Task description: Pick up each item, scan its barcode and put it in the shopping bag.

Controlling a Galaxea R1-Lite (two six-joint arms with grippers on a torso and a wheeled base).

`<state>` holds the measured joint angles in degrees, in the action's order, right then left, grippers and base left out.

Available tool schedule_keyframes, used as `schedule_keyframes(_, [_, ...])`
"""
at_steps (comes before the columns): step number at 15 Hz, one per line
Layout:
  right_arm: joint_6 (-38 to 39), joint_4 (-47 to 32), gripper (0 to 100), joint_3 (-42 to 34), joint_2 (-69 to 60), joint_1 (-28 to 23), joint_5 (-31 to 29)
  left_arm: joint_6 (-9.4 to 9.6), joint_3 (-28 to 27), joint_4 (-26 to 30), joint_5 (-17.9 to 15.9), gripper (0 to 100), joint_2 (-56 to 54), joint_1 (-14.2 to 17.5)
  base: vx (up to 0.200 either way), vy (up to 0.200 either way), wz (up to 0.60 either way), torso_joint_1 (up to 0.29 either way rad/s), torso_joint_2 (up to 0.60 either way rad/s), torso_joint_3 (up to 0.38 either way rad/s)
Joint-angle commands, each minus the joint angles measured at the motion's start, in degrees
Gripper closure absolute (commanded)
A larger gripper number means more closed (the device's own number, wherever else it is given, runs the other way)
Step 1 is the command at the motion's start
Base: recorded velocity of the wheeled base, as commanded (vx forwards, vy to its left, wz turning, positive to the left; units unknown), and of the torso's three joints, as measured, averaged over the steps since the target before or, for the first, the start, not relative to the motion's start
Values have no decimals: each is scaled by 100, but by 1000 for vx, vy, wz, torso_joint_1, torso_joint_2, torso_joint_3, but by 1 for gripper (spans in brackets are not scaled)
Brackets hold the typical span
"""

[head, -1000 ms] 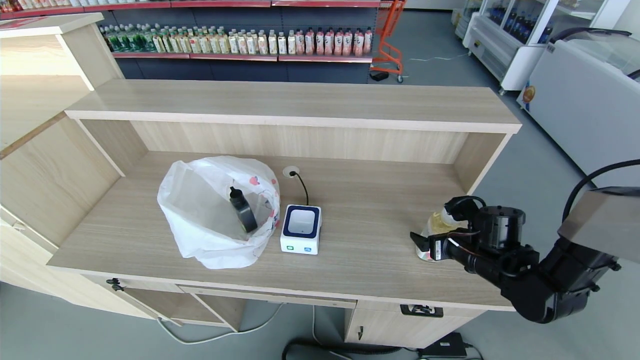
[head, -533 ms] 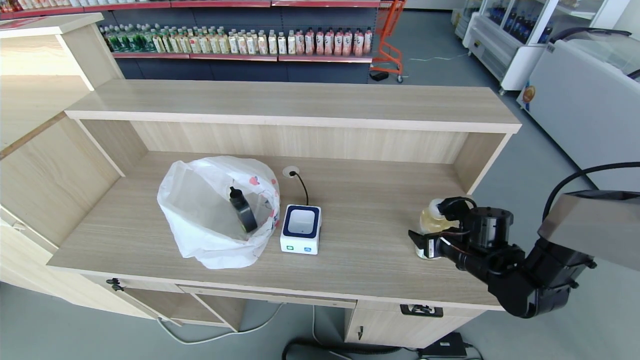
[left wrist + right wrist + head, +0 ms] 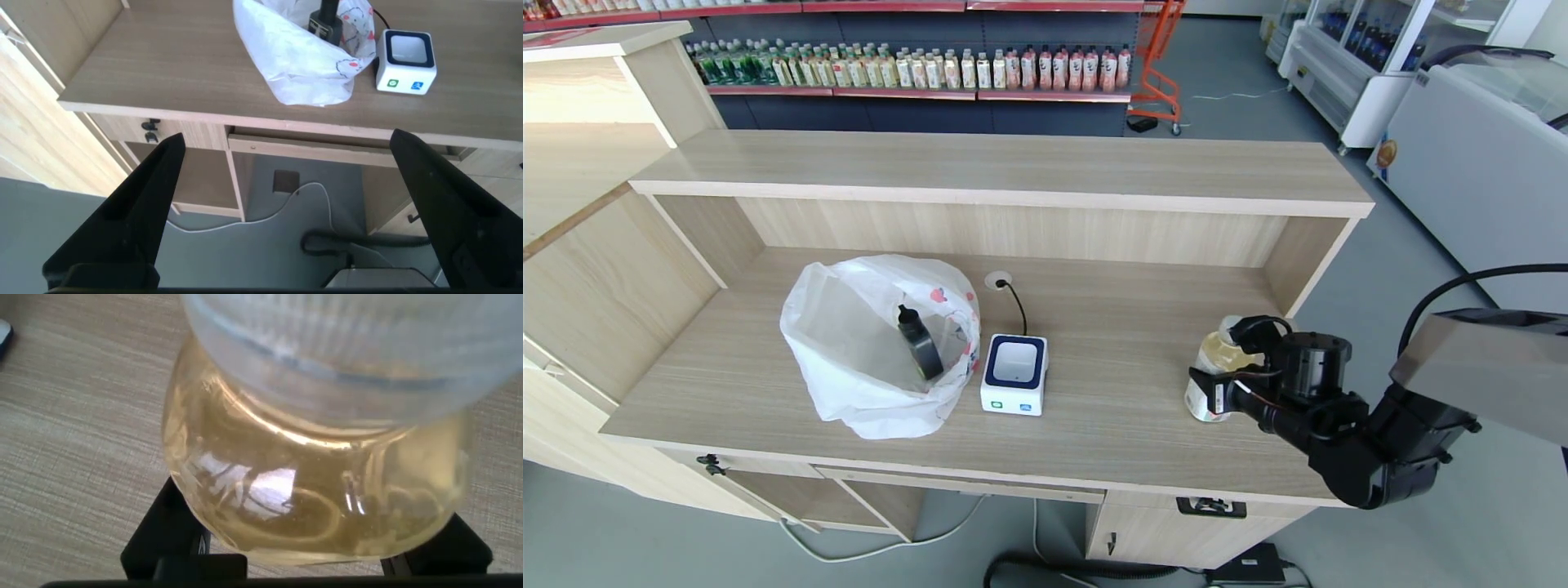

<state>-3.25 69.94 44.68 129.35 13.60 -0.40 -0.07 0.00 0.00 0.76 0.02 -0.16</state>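
Right gripper (image 3: 1211,394) clamped on bottle (image 3: 1217,357) lower body; long axis roughly upright, slightly tilted, cap up

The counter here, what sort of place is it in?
Probably a small shop's checkout: shelves of bottled drinks behind, chest freezers to the right, and a barcode scanner beside a shopping bag on the counter.

No wording or number can be read. The white box-shaped scanner (image 3: 1014,374) carries one green and one blue square symbol on its front. The label print on the clear bottle of yellowish liquid (image 3: 1214,358) is too small to make out.
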Motion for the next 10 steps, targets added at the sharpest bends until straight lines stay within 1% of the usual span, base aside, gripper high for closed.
schedule_keyframes(1, [-52, 2, 100, -29, -16, 11, -4, -1, 0, 0, 4, 0, -2, -2, 0, 0, 0, 0, 0, 0])
schedule_keyframes(3, [0, 20, 100, -100, -130, 19, 111, -1, 0, 0, 4, 0, -2, -2, 0, 0, 0, 0, 0, 0])
schedule_keyframes(5, [449, -6, 100, -319, -534, 19, 752, -1, 0, 0, 4, 0, -2, -2, 0, 0, 0, 0, 0, 0])
schedule_keyframes(6, [932, -59, 100, -609, -1009, 28, 1411, -1, 0, 0, 4, 0, -2, -2, 0, 0, 0, 0, 0, 0])
schedule_keyframes(8, [1582, -77, 100, -1163, -1729, 46, 2615, -1, 0, 0, 4, 0, -2, -2, 0, 0, 0, 0, 0, 0])
schedule_keyframes(10, [2092, -15, 100, -1611, -2222, 213, 3327, -1, 0, 0, 4, 0, -2, -2, 0, 0, 0, 0, 0, 0])
